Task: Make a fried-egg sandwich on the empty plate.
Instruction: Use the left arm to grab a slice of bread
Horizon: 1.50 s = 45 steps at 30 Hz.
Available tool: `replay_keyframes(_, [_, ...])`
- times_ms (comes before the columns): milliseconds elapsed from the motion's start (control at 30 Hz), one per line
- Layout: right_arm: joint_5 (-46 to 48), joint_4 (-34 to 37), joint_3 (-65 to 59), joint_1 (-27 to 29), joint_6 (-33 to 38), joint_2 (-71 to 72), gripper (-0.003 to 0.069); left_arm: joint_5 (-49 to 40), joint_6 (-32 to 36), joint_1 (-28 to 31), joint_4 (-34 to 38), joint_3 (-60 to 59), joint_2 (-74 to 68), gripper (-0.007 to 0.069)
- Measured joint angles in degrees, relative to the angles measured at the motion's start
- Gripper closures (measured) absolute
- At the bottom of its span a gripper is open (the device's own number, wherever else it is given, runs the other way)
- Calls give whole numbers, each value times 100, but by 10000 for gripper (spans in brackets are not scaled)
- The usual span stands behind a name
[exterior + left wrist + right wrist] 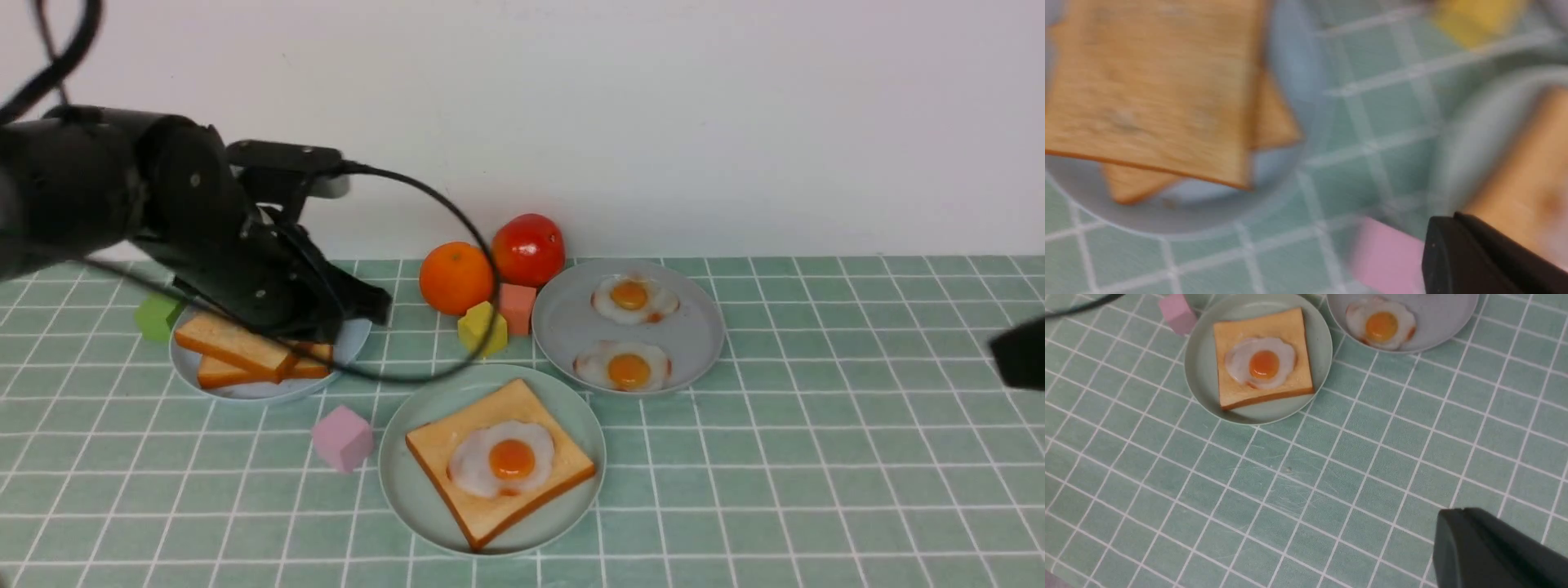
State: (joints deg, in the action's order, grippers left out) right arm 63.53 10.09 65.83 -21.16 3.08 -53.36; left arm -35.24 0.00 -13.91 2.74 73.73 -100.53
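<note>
Left pincer (1453, 216) hangs closed by the spare toast (237, 345), right pincer (1457, 511) closed; plated bread (441, 441) and egg (512, 460) lack only a top slice.

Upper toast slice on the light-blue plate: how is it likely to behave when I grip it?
The upper toast slice looks flat and straight-edged, so probably stiff rather than floppy. It lies tilted across another slice, so it may slide or rock if nudged. Its broad, thin shape suggests it's fairly light.

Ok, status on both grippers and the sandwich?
Left gripper shut, above toast stack; right gripper shut, empty. Egg on toast on green plate, no top slice. Pink block beside it.
</note>
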Motion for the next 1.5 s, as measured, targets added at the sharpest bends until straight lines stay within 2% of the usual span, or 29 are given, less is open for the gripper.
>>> replay_keyframes(100, [2,-23,-46,0,-4,141,658,5,56,243,-274,343,-547,525])
replay_keyframes(133, [2,-24,-46,0,-4,148,658,5,56,243,-322,343,-547,518])
replay_keyframes(167, [2,-24,-46,0,-4,171,658,36,67,301,-547,476,-756,453])
replay_keyframes(333, [46,-24,-65,0,-4,187,657,507,77,322,-1152,579,-1069,300])
replay_keyframes(467, [65,-17,-112,0,-4,187,655,918,77,322,-1415,579,-1280,258])
replay_keyframes(767, [78,153,-118,0,-11,187,650,1002,0,322,-1514,590,-1571,253])
replay_keyframes(967, [78,153,-118,0,-11,187,648,952,-32,322,-1553,627,-1612,324])
replay_keyframes(1000, [78,153,-123,0,-11,187,646,939,-62,327,-1582,627,-1612,396])
replay_keyframes(1100, [78,170,-123,0,-11,187,646,939,-105,327,-1582,627,-1612,538])
replay_keyframes(1200, [78,171,-123,0,-11,208,646,896,-116,322,-1600,638,-1586,620])
replay_keyframes(1400, [78,95,-123,0,-11,379,645,388,-91,276,-1333,628,-849,631])
replay_keyframes(1500, [78,-7,-123,0,-11,534,645,175,312,40,-1228,502,-147,631])
